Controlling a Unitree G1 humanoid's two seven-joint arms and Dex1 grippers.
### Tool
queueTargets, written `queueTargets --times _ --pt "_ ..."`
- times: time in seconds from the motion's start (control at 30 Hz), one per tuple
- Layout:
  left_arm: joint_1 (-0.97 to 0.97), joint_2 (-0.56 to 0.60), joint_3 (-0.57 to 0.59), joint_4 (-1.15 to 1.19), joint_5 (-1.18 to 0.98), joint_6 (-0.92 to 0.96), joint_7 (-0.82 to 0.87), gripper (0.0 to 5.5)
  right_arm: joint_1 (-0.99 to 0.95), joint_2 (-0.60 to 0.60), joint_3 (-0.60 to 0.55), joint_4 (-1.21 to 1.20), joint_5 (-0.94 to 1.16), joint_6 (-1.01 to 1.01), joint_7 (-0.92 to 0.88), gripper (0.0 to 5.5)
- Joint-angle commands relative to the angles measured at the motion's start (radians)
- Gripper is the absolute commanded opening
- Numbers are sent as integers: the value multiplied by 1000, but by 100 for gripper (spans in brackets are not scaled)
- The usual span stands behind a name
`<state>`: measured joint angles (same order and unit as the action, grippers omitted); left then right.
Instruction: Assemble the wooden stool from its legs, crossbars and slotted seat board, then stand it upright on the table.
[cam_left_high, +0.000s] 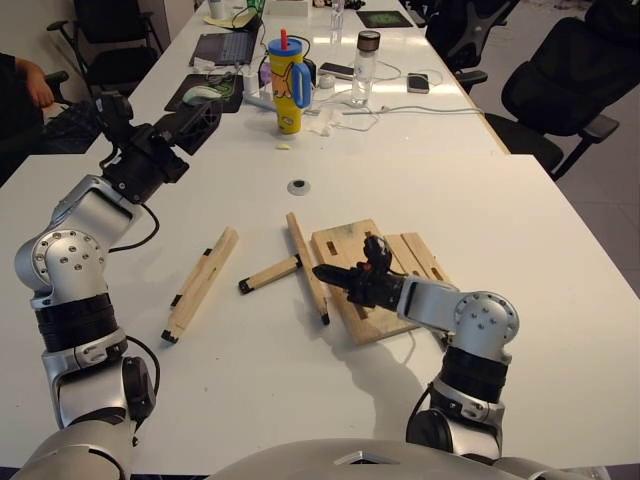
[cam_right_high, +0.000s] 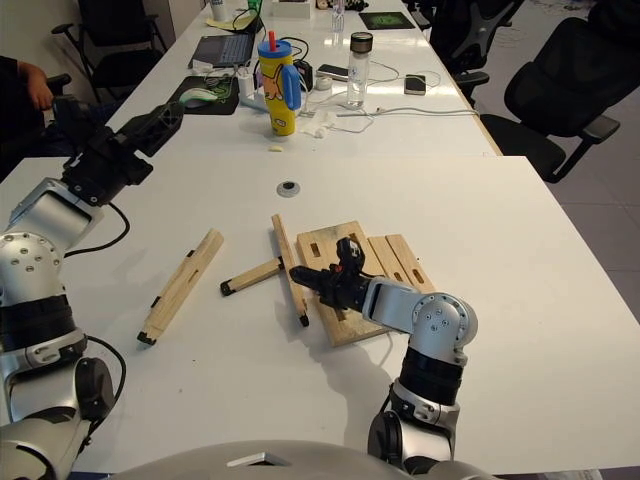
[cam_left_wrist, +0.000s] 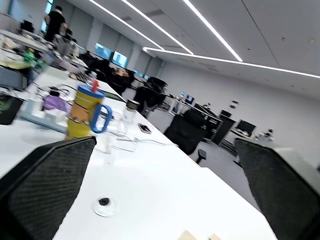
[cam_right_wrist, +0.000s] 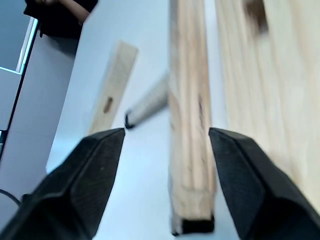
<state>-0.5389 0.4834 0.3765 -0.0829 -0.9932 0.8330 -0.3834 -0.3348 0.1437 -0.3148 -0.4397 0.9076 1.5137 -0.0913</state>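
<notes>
Well, nothing is joined yet: we see every stool part lying loose.

Leftmost, our left gripper hangs above the white table, fingers spread on nothing. Then a flat leg, a short crossbar, and a long leg with our right gripper low astride it, fingers parted, not clamping. Just beside lies the slotted seat board, flat. All joining and standing-up remains, we judge. Beyond: a yellow mug, a bottle, a laptop, office chairs.
</notes>
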Motion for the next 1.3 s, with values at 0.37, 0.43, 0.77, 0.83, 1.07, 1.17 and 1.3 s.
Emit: queueTargets --times 0.37,0.43,0.77,0.83,1.07,1.17,1.3 --pt "513 -96 -314 -575 -361 294 747 510 5 -338 -66 -140 -69 -484 -107 306" --pt "543 -108 -331 -571 -357 295 824 492 24 -330 -7 -130 -115 -515 -87 307" --pt "493 -201 -413 -492 -435 260 1042 366 99 -213 176 -103 -238 -590 -103 307" --pt "490 -197 -417 -477 -445 255 1063 366 106 -200 192 -99 -253 -591 -104 307" --pt "465 -232 -475 -424 -349 227 1037 366 78 -190 227 -55 -281 -588 -75 307" --pt "461 -255 -503 -402 -290 219 1009 366 63 -196 243 -30 -289 -585 -55 307" --pt "458 -254 -531 -384 -225 238 959 366 44 -190 260 -7 -303 -588 -44 307"
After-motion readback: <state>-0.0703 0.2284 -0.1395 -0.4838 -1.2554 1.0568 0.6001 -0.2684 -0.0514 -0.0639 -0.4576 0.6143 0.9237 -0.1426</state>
